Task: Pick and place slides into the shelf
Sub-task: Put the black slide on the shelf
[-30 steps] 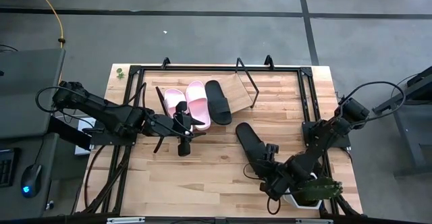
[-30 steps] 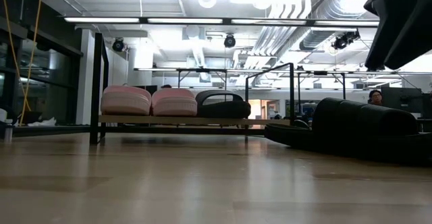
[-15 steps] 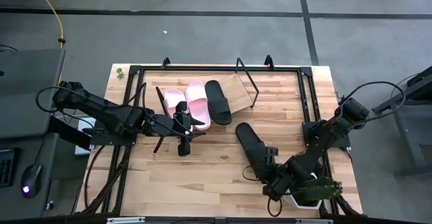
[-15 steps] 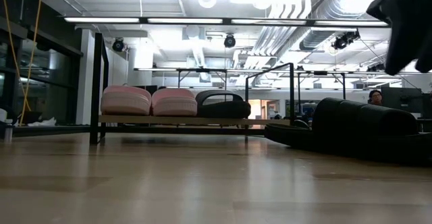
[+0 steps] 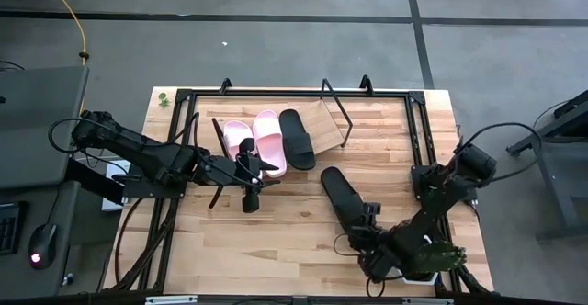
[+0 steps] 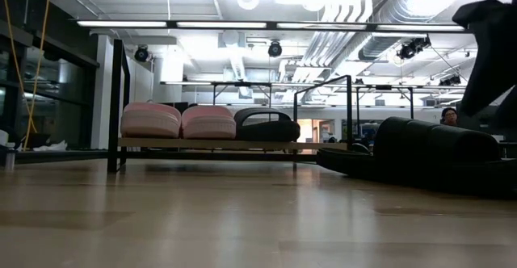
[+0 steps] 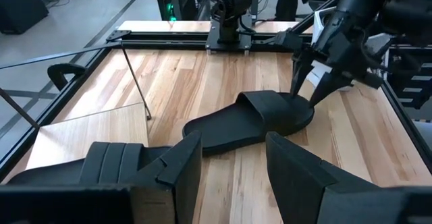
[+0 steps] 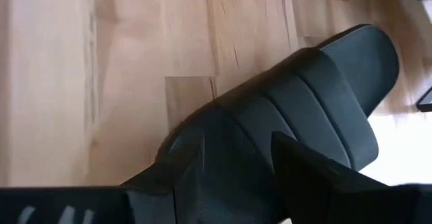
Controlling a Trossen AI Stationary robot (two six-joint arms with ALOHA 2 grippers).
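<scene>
Right wrist view looks straight down past the right end effector (image 8: 233, 163), whose two dark fingers stand apart with the toe end of a black slide (image 8: 297, 109) directly beneath them; whether the fingertips touch the rubber cannot be told. In the high view that end effector (image 5: 370, 234) sits at the near end of this loose black slide (image 5: 338, 192), which lies flat on the bench (image 5: 276, 241), right of centre and well apart from the shelf. The left wrist view shows the same slide (image 7: 253, 119) with the right arm's tip at its far end.

The left end effector (image 5: 250, 178) hangs over the bench just in front of the shelf (image 5: 323, 121), its fingers apart and holding nothing; in its own wrist view the gap between them (image 7: 233, 160) is plain.

On the shelf, the tilted light wooden board in a thin black wire frame, three slides lie side by side: two pale pink slides (image 5: 254, 142) to the left and a second black slide (image 5: 296, 139) to their right. The board's right part is bare. The low view shows the row (image 6: 208, 121) from table height, pink, pink, black.
</scene>
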